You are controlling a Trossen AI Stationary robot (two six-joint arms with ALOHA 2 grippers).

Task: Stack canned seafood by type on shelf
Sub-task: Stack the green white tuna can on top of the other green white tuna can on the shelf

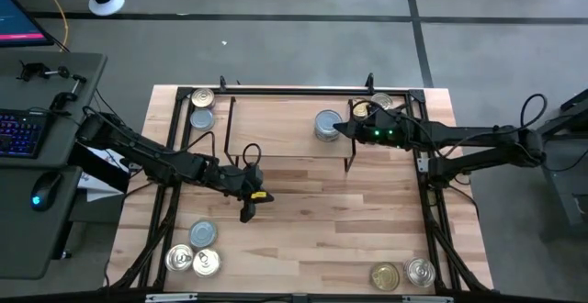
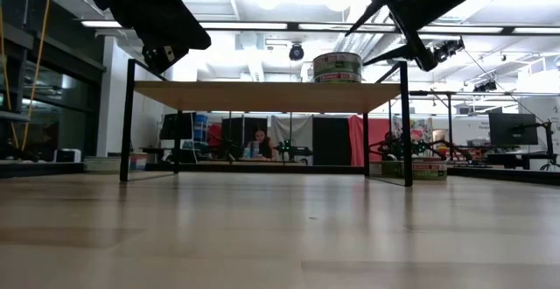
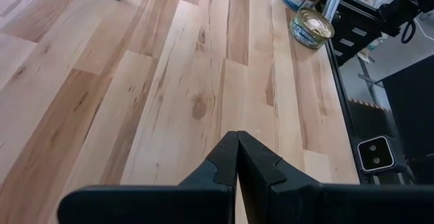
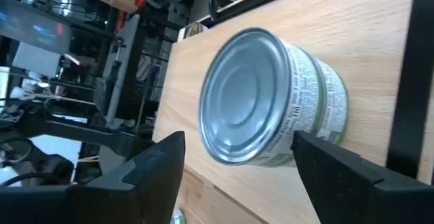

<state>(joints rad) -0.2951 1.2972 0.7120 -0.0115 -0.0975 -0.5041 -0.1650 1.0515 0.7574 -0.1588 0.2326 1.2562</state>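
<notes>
Bright overhead lighting (glare above), soft shadows

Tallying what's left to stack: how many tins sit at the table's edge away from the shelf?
5. Left corner: pale-blue tin, two silver tins. Right corner: right gold tin, right silver tin. None seems hidden there.

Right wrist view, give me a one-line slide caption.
Open right end effector straddles a stack of silver-topped tins standing on the wooden shelf.

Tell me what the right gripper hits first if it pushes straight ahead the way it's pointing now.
Likely the stack of tins on the shelf: the open right gripper faces it, fingers straddling it.
</notes>
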